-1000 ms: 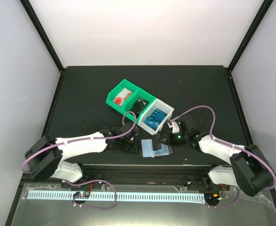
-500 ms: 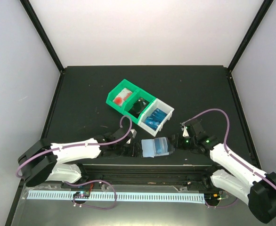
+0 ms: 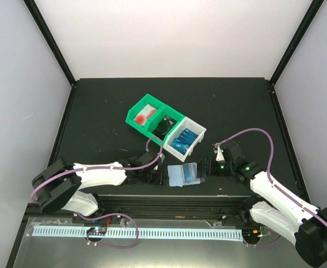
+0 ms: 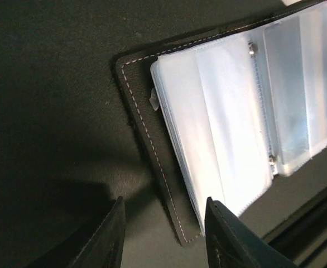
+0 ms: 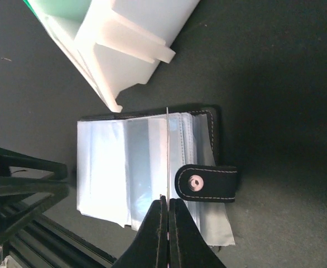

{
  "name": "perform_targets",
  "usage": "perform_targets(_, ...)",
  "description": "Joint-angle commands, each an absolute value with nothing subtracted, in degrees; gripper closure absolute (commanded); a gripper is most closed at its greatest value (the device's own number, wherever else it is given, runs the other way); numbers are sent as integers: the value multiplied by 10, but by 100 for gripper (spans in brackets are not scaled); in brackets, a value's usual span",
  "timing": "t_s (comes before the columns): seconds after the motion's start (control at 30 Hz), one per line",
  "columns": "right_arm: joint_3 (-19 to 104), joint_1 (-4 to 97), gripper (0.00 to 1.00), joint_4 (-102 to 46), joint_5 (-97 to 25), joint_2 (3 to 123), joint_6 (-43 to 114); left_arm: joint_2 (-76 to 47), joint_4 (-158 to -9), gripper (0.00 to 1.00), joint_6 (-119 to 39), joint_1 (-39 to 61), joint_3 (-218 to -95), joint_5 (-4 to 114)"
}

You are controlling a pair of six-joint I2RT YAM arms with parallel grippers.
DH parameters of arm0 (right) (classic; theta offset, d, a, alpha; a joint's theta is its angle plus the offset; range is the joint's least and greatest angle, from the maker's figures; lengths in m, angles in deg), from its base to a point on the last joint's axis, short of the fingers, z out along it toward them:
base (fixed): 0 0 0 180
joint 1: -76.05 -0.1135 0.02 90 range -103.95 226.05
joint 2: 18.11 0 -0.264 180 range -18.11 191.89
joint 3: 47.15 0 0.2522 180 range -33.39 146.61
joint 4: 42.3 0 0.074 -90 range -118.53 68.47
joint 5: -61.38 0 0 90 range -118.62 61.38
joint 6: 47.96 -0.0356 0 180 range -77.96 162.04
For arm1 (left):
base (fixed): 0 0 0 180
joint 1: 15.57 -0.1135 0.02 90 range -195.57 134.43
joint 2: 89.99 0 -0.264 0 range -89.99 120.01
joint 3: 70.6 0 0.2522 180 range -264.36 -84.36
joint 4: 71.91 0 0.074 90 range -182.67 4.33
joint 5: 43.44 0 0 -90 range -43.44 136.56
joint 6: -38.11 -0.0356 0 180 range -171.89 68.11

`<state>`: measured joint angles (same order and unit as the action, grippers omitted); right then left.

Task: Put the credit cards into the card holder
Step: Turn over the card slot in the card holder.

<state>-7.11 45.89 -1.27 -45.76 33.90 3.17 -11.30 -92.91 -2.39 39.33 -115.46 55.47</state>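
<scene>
The card holder point(image 3: 177, 176) is laid open on the black table point(image 3: 96, 111) near its front edge, clear sleeves facing up, just in front of the white bin point(image 3: 200, 134), where more blue cards point(image 3: 186, 137) are stacked. The green bin point(image 3: 136, 107) is joined on behind that one. The left arm is stretched out low along the front edge, and the left gripper point(image 4: 163, 234) is brought up to the holder's left side. Its jaws are parted, with a corner of the black cover seen between them and nothing squeezed. The right arm is reached in from the right, forearm angled toward the middle and wrist turned to the holder's right side. The right gripper point(image 5: 164, 209) is clamped shut on a credit card point(image 5: 167, 151). It's seen edge-on from the wrist camera, so basically just a thin line, and its far end is held over the sleeves. The strap clasp point(image 5: 206, 184) is folded across the sleeves just beside the card.
</scene>
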Motion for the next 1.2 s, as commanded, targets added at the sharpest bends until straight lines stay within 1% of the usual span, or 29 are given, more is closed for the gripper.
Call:
perform_targets(0.0,-86,457,99,-45,-463,321,41,-79,-898,61,-35,397,-1192,566)
perform_targets(0.27,-97,457,99,-53,-443,321,44,-56,-909,73,-32,397,-1224,557)
perform_targets(0.33,-97,457,99,-52,-439,325,45,-47,-913,75,-37,396,-1230,560)
perform_targets(0.53,-111,457,99,-73,-446,331,40,-21,-914,72,-35,397,-1237,569)
perform_targets(0.77,-115,457,99,-77,-445,336,42,-11,-933,71,-36,397,-1249,562)
perform_targets(0.8,-115,458,99,-77,-445,336,41,-10,-934,72,-36,397,-1249,564)
perform_targets(0.83,-115,458,99,-77,-445,336,42,-10,-933,75,-36,397,-1249,565)
perform_targets(0.9,-115,458,99,-77,-444,335,43,-13,-930,85,-35,397,-1249,569)
perform_targets(0.93,-115,458,99,-77,-444,334,43,-14,-929,88,-36,397,-1249,569)
perform_targets(1.17,-115,457,99,-73,-443,329,42,-26,-933,95,-37,397,-1252,571)
